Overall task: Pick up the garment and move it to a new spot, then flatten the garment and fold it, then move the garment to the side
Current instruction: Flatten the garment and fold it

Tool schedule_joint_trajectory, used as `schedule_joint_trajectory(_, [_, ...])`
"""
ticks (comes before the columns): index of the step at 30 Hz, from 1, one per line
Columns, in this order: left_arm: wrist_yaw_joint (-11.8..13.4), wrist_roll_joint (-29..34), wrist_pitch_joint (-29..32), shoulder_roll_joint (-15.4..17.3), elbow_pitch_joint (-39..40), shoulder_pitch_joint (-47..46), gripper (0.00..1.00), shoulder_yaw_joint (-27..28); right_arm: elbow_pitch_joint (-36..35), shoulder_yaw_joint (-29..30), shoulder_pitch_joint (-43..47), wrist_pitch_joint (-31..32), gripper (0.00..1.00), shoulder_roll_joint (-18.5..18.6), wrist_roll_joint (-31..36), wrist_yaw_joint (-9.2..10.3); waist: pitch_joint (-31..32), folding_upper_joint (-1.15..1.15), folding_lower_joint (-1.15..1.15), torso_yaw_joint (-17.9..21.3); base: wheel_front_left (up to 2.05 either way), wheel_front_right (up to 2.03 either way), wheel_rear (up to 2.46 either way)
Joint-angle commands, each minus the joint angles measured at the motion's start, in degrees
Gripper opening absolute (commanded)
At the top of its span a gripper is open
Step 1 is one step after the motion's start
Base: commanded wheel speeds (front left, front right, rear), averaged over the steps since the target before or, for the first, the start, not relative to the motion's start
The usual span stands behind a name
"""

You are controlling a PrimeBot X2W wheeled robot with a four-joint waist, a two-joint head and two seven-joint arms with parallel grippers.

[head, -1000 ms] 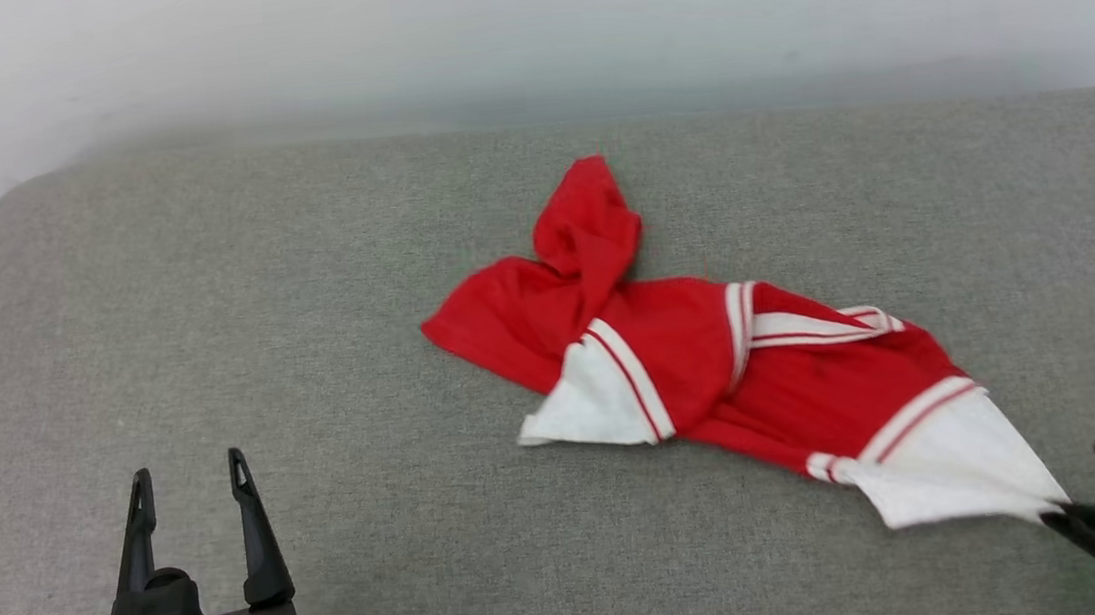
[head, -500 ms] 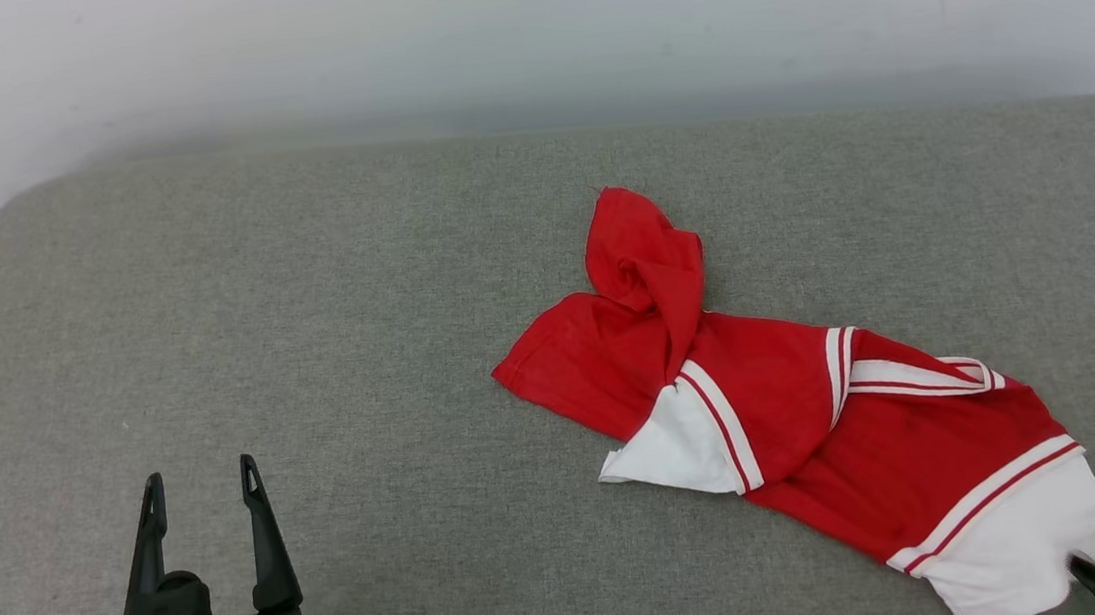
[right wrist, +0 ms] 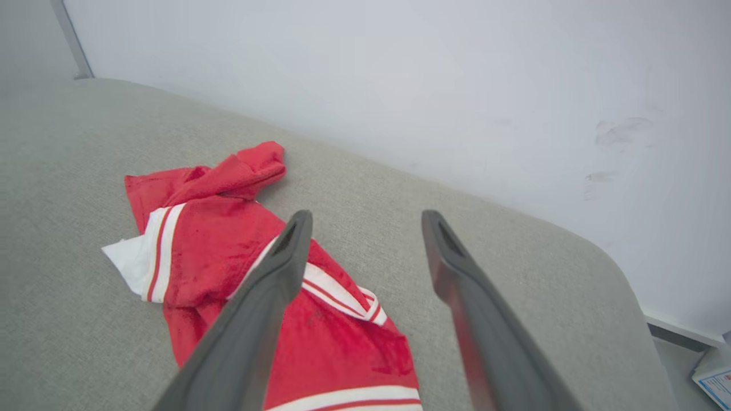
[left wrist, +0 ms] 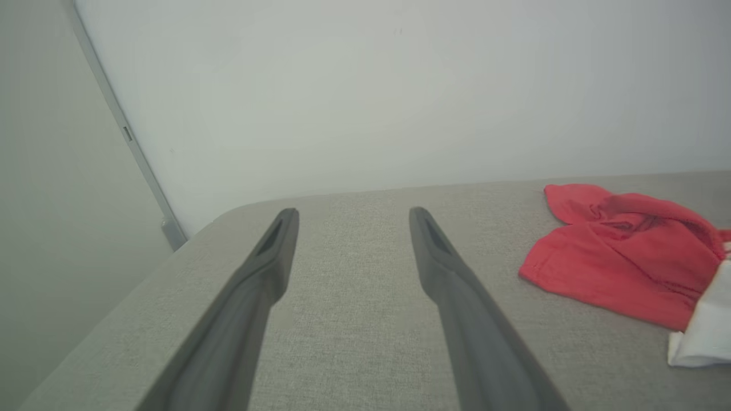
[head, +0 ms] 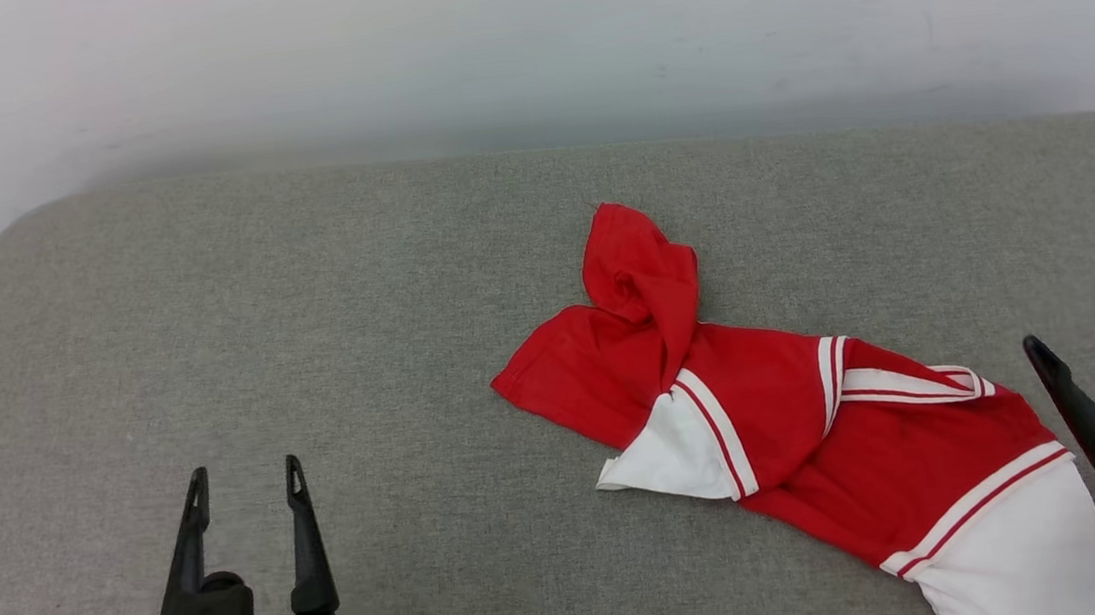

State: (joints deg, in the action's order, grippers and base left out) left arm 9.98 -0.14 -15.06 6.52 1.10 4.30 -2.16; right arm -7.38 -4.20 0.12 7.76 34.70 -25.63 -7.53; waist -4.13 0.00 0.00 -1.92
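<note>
**On the grey worktop [head: 308,320], the garment [head: 821,432] lies crumpled and unheld**

Right of centre on that worktop, toward the robot's right, the red jersey is bunched and twisted, nowhere near flat. Its long axis runs diagonally. A twisted red end [head: 639,268] points away toward the wall [head: 482,43], while a white sleeve [head: 1023,553] trails toward the near right edge. A 2nd white sleeve [head: 667,457] sticks out on the left side. A striped trim band [head: 906,383] lies folded across the middle.

By my reading, the pick-and-move step may be finished, since no gripper holds the cloth. Flattening, folding and the move to the side are all left to do.

The right gripper [head: 1072,325] hovers just beside the garment's near-right end, its jaws spread wide and empty. The left gripper [head: 244,467] sits well apart over bare worktop, its jaws also wide open with nothing between them.
</note>
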Motion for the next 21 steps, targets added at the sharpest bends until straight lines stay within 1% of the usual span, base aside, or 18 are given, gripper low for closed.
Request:
schedule_joint_trajectory(1, [-0.55, 0.51, -0.15, 0.08, 0.33, -0.5, 1.0, -0.71, -1.73, 1.2, 0.95, -0.81, 1.0, -2.5, 1.7, 0.09, 0.0, 0.0, 0.0, -0.06, 0.0, 0.0, 0.0])
schedule_joint_trajectory(4, [-2.05, 1.07, -0.15, 0.61, 0.5, -1.98, 1.0, -2.75, -4.46, 2.97, 1.57, -1.55, 1.0, -6.5, 4.83, 0.09, -0.27, 0.0, 0.0, -0.14, 0.0, 0.0, 0.0])
schedule_joint_trajectory(6, [-3.82, 0.98, -0.15, 1.06, 0.32, -3.5, 1.0, -4.48, -5.34, 3.46, 1.98, -1.74, 1.0, -8.42, 6.33, 0.09, -0.49, 0.0, 0.0, -0.14, 0.0, 0.0, 0.0])
schedule_joint_trajectory(8, [-6.51, 0.64, -0.15, 1.99, -0.14, -6.06, 1.0, -6.16, -5.8, 3.74, 2.29, -1.88, 1.0, -9.7, 7.62, 0.09, -0.88, 0.0, 0.0, -0.03, 0.0, 0.0, 0.0])
schedule_joint_trajectory(12, [-13.41, -0.22, 0.35, 4.81, -3.29, -12.16, 1.0, -9.61, -6.21, 3.16, 1.46, -1.6, 1.0, -10.84, 9.13, 0.09, -1.65, 0.0, 0.0, 0.59, 0.0, 0.0, 0.0])
schedule_joint_trajectory(14, [-15.84, -1.44, 2.06, 6.34, -3.86, -16.36, 1.0, -11.64, -6.23, 3.06, 0.58, -1.63, 1.0, -11.18, 9.3, 0.09, -1.98, 0.0, 0.0, 1.08, 0.0, 0.0, 0.0])
schedule_joint_trajectory(17, [-17.25, -4.52, 7.6, 9.67, -4.01, -21.92, 1.0, -15.89, -5.88, 3.06, -0.34, -2.05, 1.0, -11.85, 9.41, 0.09, -2.44, 0.0, 0.0, 2.08, 0.0, 0.0, 0.0])
schedule_joint_trajectory(21, [-17.31, -15.01, 17.65, 16.04, -2.3, -29.12, 1.0, -26.18, -4.78, 3.44, -1.14, -2.88, 1.0, -13.88, 8.8, 0.09, -3.19, 0.0, 0.0, 3.64, 0.0, 0.0, 0.0])
